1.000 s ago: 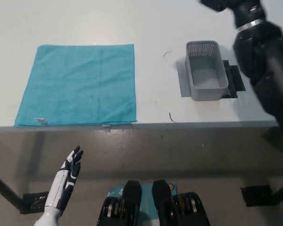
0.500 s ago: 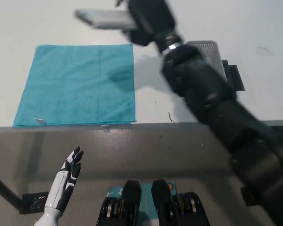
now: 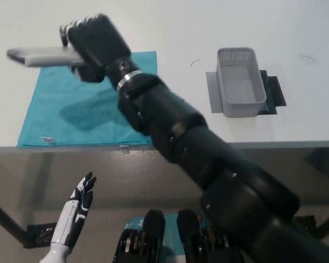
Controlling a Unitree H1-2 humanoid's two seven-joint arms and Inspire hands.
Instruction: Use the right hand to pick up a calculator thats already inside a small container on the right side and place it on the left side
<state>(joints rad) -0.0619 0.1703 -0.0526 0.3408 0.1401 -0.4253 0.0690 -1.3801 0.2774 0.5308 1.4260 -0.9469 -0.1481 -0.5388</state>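
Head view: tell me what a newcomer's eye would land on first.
The black right hand reaches across the picture, holding a grey calculator above the blue cloth on the table's left. To the right stands a grey basket, nothing in it. The white left hand rests open below the table edge.

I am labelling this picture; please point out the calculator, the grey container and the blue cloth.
calculator (image 3: 41,56): head view, on its free end left of the right hand.
grey container (image 3: 240,90): head view, on its empty floor.
blue cloth (image 3: 49,112): head view, on its left half.

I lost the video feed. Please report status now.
Right hand shut on calculator, above blue cloth. Left hand open, low, idle. Container empty. Nothing in the way.
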